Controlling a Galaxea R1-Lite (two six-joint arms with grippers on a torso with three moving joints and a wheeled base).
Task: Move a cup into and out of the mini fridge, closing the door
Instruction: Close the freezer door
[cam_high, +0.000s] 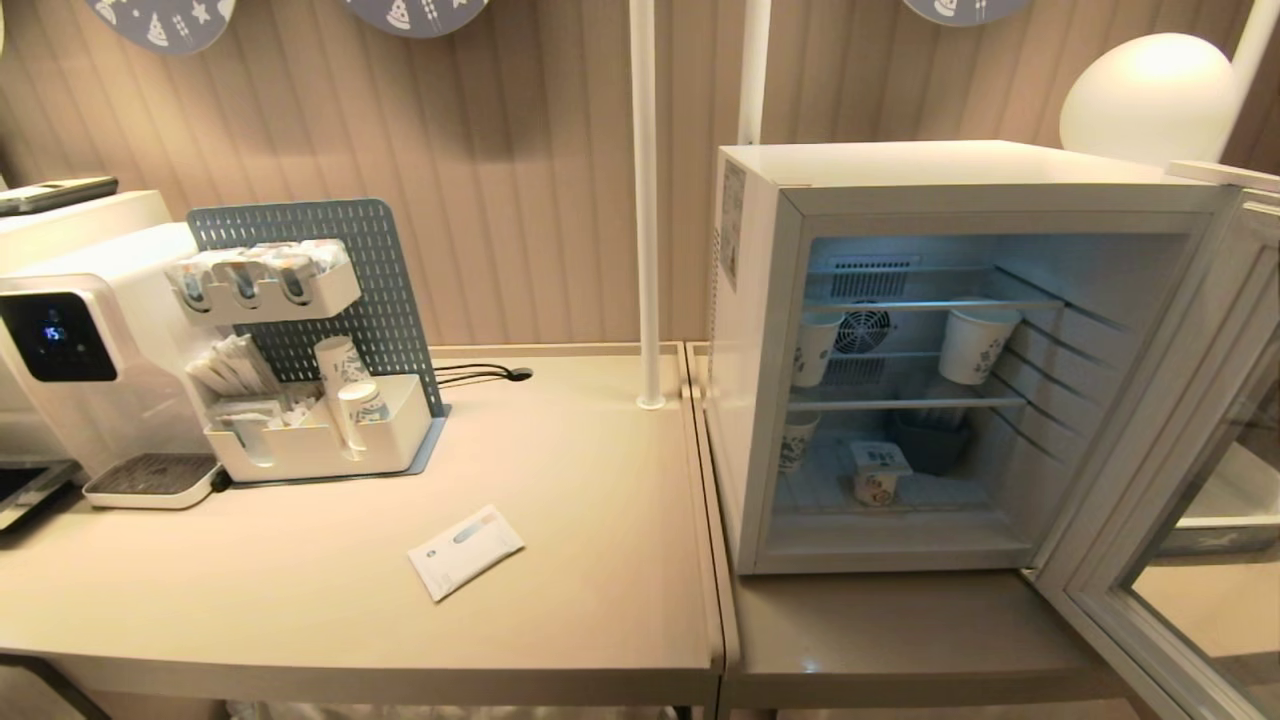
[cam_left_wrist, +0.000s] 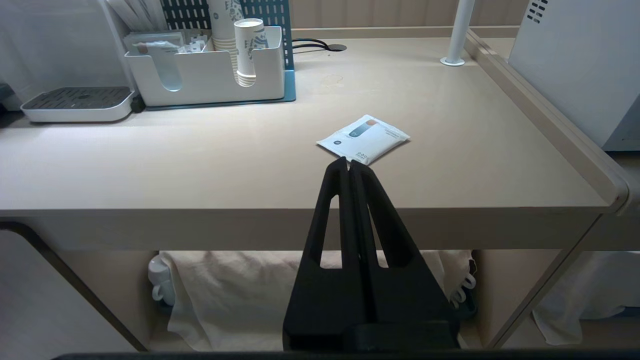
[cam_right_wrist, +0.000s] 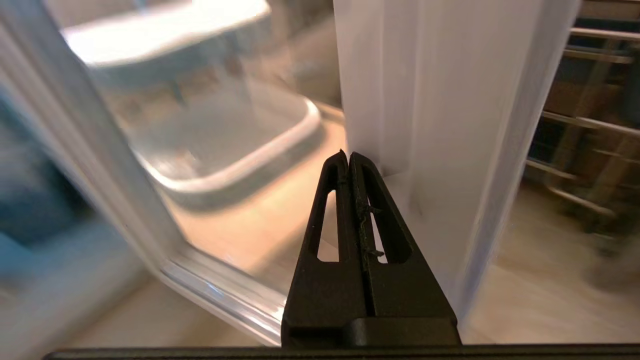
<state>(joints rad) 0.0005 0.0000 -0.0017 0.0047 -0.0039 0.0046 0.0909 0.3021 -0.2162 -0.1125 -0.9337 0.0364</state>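
Reading this as the cup (cam_high: 878, 472) sitting inside the mini fridge (cam_high: 760, 330), upright on the bottom wire shelf toward the front middle, foil lid up. Nothing is touching it. We judge the put-in half done, with the take-out and door closing still to come.

The door (cam_high: 1130, 470) stands swung wide on the fridge's right side, hinge edge at the cabinet, glass pane angled out past the desk (cam_high: 560, 620) front. That leaves the opening unobstructed for reaching in.

Right tool (cam_right_wrist: 348, 156): prongs pressed together, pinching nothing. It points at the white upright edge on the door's free outer side, glass pane to one side. It doesn't show in the head view, so we can't place it more exactly. Our guess: it's clear of the cavity and set up to either go back in for the cup or push the door.

Left tool (cam_left_wrist: 348, 162): prongs pressed together, empty, parked low in front of the desk edge, aimed toward a white sachet (cam_left_wrist: 363, 138) lying flat on top. Idle.

Other paper cups (cam_high: 978, 342) sit on the middle shelf and at the left wall, so the grab needs to go low and central to avoid them.

Writing: the sachet has small print and a dark pill-shaped mark, unreadable. The drinks machine (cam_high: 60, 340) display glows blue, digits too small to read. A sticker on the fridge's side wall is illegible. No brand name readable on the door from this angle.
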